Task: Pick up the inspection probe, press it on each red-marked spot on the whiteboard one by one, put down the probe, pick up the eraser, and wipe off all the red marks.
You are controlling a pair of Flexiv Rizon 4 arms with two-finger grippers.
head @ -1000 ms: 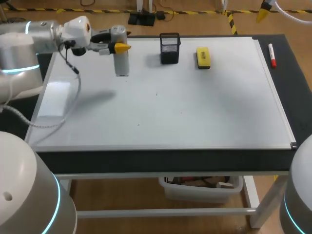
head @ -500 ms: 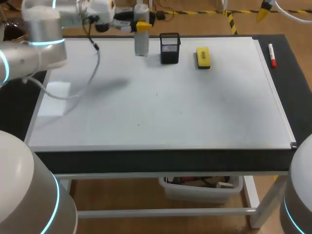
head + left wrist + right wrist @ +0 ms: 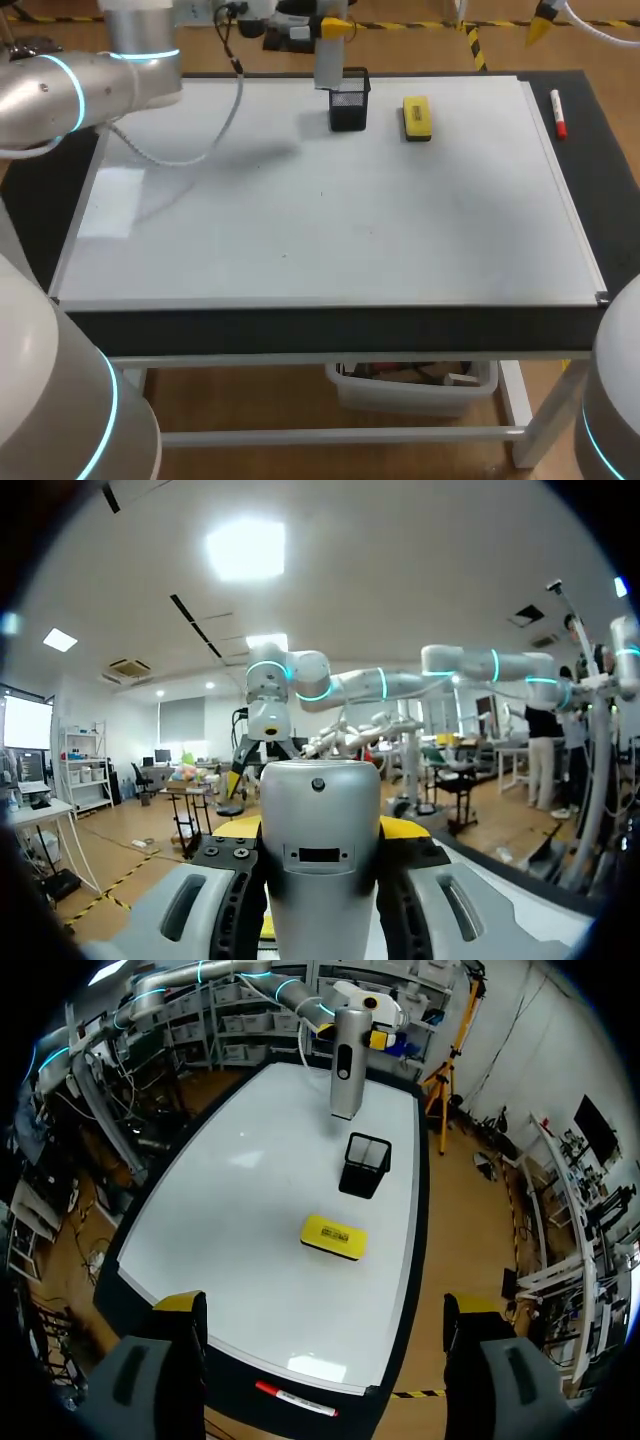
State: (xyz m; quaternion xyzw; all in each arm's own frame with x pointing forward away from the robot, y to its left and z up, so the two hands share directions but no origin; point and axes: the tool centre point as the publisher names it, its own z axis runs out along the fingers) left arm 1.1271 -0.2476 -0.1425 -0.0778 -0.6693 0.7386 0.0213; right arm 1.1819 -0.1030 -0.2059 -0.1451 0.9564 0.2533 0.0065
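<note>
Your left gripper [image 3: 331,27] is clamped on the upper part of the probe [image 3: 328,66], a stiff, smooth grey cylinder hanging upright above the black holder [image 3: 348,100] at the whiteboard's [image 3: 330,220] far edge; it looks light but slippery, so grip it squarely, while the right gripper [image 3: 325,1308] stands open and empty.

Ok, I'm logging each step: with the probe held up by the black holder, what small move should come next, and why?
Probably centre the probe over the black mesh holder and lower it in: the left end effector holds it upright, raised, close by the holder but not in it.
</note>
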